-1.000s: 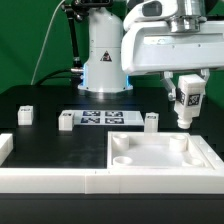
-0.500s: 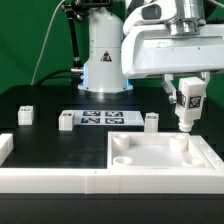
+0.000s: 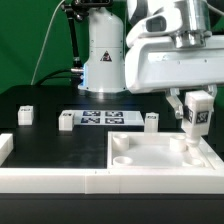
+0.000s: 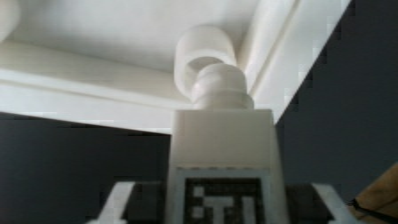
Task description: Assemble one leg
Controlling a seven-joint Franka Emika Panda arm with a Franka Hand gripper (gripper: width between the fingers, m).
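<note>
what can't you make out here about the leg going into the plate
- Exterior view: whether the leg tip already sits in the plate's corner socket. It is too small to tell, and the leg covers the contact.
- Wrist view: how deep the tip is, because the leg's own body blocks it and the picture is blurred.
- Wrist view: the tag pattern is blurred and cut off by the picture edge.

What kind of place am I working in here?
Probably a robotics lab bench: a black table with a fixed marker board, white border rails along its edge, and a green curtain behind the arm's base.
</note>
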